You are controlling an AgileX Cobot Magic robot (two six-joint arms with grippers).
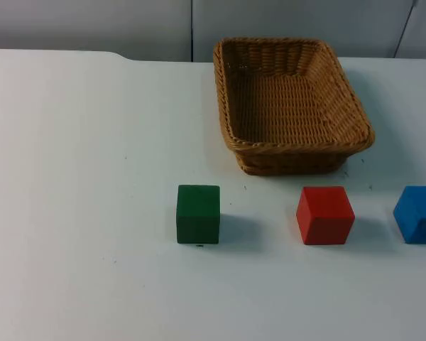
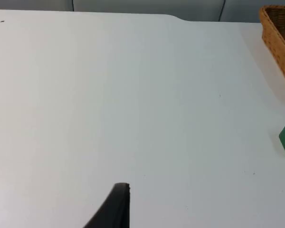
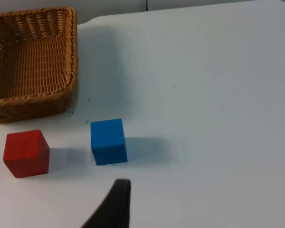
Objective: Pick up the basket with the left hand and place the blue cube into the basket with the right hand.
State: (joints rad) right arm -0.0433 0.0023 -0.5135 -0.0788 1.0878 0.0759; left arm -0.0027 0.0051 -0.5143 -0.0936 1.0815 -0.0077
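The brown wicker basket (image 1: pixel 292 106) sits upright and empty at the far middle of the white surface (image 1: pixel 78 177). The blue cube (image 1: pixel 419 213) rests flat on the surface, near and right of the basket, apart from it.

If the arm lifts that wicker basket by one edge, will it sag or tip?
The basket looks tightly woven with a thick rim, so it probably stays fairly stiff. It is empty, so likely light. Held by one edge, its wide tray shape may hang tilted.

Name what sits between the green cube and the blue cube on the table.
The red cube sits between the green cube and the blue cube, apart from both, as the top view shows.
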